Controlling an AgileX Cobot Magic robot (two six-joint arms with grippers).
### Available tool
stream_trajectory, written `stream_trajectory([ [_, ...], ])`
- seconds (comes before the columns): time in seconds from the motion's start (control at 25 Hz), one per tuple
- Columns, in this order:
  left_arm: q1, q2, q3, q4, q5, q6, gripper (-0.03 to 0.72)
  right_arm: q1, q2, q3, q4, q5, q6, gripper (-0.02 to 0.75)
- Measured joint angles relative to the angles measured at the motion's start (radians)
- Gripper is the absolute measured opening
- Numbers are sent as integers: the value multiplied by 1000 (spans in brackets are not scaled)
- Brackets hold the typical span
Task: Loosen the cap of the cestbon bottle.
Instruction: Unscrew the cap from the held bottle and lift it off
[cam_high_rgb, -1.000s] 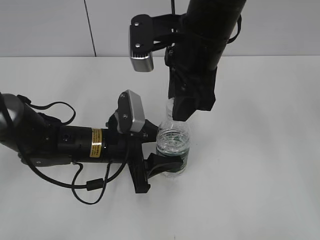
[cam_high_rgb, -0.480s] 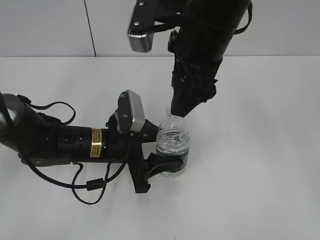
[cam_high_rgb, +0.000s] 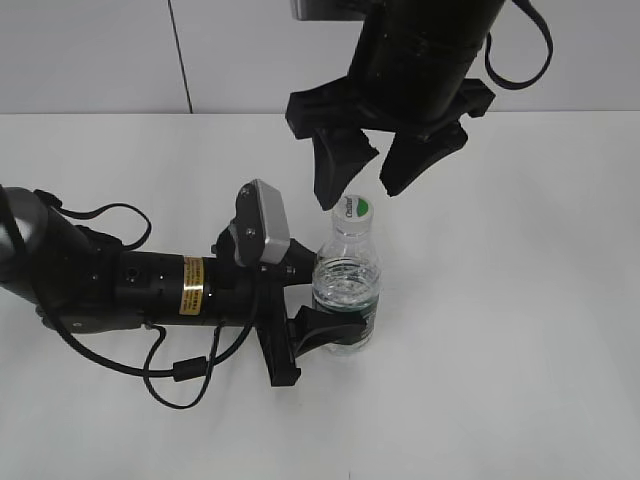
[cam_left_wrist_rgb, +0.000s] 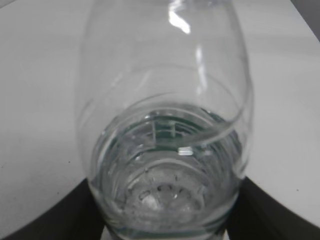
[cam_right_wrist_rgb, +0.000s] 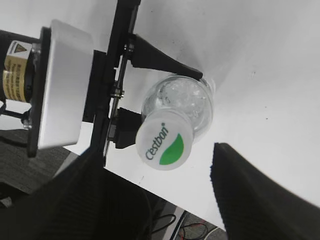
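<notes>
The cestbon bottle (cam_high_rgb: 347, 290) stands upright on the white table, clear plastic with a dark green label band, partly filled with water. Its white cap (cam_high_rgb: 355, 208) with a green leaf mark sits on the neck. My left gripper (cam_high_rgb: 318, 332) is shut on the bottle's lower body; the bottle fills the left wrist view (cam_left_wrist_rgb: 165, 125). My right gripper (cam_high_rgb: 366, 188) is open and empty, hanging just above the cap with a finger on either side. In the right wrist view the cap (cam_right_wrist_rgb: 164, 139) lies between the spread fingers (cam_right_wrist_rgb: 165, 195).
The white table (cam_high_rgb: 520, 320) spreads around the bottle. The left arm's black body and cables (cam_high_rgb: 120, 290) lie across the table's left side. A grey wall with a dark seam (cam_high_rgb: 180, 55) stands behind.
My right gripper has let go of the cap, opened wide and risen above the bottle. The cap is now uncovered. The left gripper and bottle have not moved.
</notes>
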Motion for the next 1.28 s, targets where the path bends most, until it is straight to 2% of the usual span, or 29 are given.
stream_trajectory([
  [0.24, 0, 0, 0, 0, 0, 0, 412, 0, 3, 0, 0, 1, 75, 507],
  [0.92, 0, 0, 0, 0, 0, 0, 412, 0, 72, 0, -2, 1, 81, 459],
  [1.08, 0, 0, 0, 0, 0, 0, 412, 0, 72, 0, -2, 1, 81, 396],
  [1.2, 0, 0, 0, -1, 0, 0, 412, 0, 72, 0, -1, 1, 81, 316],
  [1.28, 0, 0, 0, -2, 0, 0, 412, 0, 72, 0, -1, 1, 81, 303],
])
